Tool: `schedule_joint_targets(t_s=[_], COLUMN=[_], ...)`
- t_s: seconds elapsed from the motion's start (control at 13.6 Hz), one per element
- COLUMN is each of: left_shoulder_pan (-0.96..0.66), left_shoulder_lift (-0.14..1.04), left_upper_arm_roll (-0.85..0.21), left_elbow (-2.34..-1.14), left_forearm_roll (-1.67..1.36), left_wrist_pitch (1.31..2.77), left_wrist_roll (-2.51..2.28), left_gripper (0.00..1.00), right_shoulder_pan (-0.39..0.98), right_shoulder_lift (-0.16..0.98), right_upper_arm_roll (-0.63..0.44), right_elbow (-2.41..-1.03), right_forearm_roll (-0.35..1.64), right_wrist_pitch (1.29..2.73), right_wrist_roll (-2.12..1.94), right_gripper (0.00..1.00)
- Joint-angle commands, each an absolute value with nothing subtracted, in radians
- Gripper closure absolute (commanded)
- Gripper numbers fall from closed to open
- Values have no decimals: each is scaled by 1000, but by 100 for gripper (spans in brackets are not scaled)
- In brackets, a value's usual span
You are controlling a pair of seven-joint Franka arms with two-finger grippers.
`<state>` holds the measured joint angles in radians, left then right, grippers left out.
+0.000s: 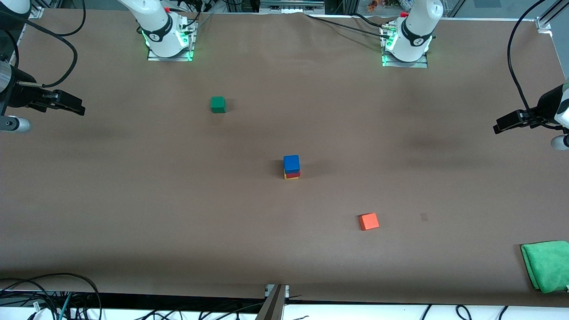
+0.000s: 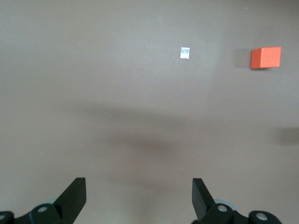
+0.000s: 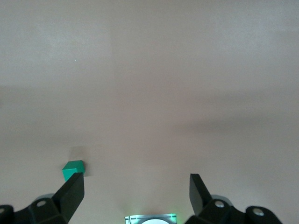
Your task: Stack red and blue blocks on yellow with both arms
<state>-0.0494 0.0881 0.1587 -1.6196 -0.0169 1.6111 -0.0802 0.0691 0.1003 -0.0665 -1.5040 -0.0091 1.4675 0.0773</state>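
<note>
A three-cube stack stands at the middle of the table: the blue block (image 1: 291, 163) on top, the red block (image 1: 293, 174) under it, the yellow cube (image 1: 291, 178) at the bottom, mostly hidden. My right gripper (image 1: 73, 106) hangs open and empty over the right arm's end of the table, well clear of the stack; its fingers (image 3: 72, 191) stand wide apart. My left gripper (image 1: 504, 126) hangs open and empty over the left arm's end; its fingers (image 2: 74, 196) are wide apart over bare table. Neither wrist view shows the stack.
A dark green cube (image 1: 218, 104) sits nearer the robots' bases, also in the right wrist view (image 3: 73, 170). An orange-red cube (image 1: 369, 221) lies nearer the front camera, also in the left wrist view (image 2: 266, 58). A green cloth (image 1: 547, 264) lies at the left arm's end.
</note>
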Motion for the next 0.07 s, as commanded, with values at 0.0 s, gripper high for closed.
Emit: schedule_joint_targets(t_s=[0.0], left_shoulder_pan=[-46], left_shoulder_lift=[80], left_upper_arm_roll=[155], left_elbow=[-1617], left_forearm_roll=[-2], left_wrist_pitch=[1614], left_wrist_roll=[-71], left_gripper=[0], right_shoulder_pan=[69], right_shoulder_lift=[104], right_upper_arm_roll=[-63], right_elbow=[-1491], right_forearm_roll=[-20], right_wrist_pitch=[1470], right_wrist_roll=[77], right_gripper=[0])
